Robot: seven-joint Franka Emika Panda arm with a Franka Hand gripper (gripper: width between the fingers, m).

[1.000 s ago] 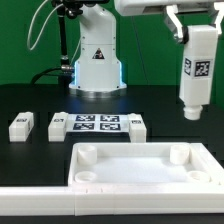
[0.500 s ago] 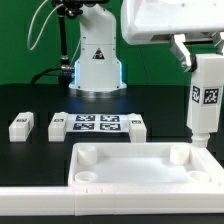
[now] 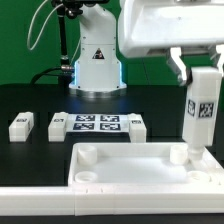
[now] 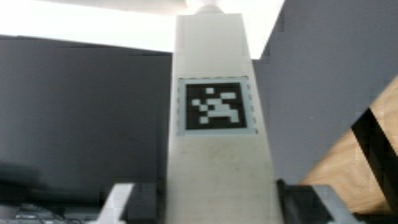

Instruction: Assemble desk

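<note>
Holding a leg (image 3: 202, 118) above the tabletop's (image 3: 130, 168) corner socket (image 3: 181, 155).
The gripper (image 3: 200, 78) clamps it upright, its tip not yet seated.

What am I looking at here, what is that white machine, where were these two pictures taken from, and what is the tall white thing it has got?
The machine is a robot arm putting a small desk together. The wide picture comes from a camera standing off the arm. The close-up comes from a camera on its wrist, looking along the part it holds. Its gripper is shut on one desk leg, a white block with a black-and-white tag. The leg is upright, with its lower end still above a corner socket of the tabletop, on the exterior view's right. It is not yet seated. Three more legs lie on the black table, in a row with the marker board.
</note>
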